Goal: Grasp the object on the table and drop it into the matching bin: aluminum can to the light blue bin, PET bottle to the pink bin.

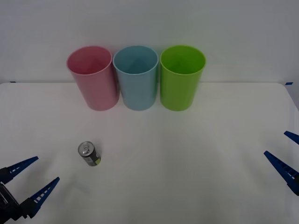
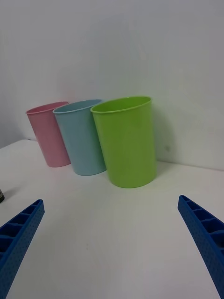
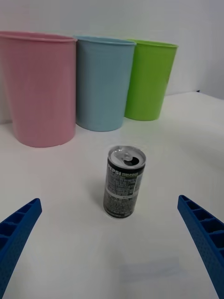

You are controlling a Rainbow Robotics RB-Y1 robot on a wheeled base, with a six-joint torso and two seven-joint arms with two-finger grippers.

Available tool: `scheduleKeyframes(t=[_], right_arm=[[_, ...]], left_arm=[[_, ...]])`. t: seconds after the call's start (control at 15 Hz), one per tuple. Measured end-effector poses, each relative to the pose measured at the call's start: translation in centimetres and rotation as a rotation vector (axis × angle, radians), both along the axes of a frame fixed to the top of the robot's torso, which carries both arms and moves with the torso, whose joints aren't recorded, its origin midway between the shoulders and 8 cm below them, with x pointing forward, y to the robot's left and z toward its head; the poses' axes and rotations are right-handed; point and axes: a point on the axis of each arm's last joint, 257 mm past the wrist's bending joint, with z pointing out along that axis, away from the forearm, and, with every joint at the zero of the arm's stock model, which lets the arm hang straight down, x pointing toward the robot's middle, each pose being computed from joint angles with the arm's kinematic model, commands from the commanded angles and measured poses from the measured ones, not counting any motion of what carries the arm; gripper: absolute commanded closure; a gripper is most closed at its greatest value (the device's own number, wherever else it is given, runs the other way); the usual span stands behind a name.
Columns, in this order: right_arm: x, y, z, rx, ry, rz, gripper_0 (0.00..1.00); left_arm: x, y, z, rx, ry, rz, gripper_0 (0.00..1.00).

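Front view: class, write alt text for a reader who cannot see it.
A small dark aluminum can stands upright on the white table, near the open left pincer. Behind it stand a pink bin, a light blue bin and a lime green bin, side by side.

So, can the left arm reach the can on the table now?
Probably yes. The left gripper is open, its jaws spread wide, and the aluminum can stands upright just ahead of it on the table, with nothing between them. The right gripper waits far off.
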Motion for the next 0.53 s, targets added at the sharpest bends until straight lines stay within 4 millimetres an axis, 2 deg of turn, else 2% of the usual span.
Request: scheduleKeyframes(t=[0.53], right_arm=[[0.0, 0.0, 0.0, 0.000, 0.000, 0.000, 0.00]], left_arm=[[1.3, -2.2, -2.7, 0.048, 0.006, 0.031, 0.00]])
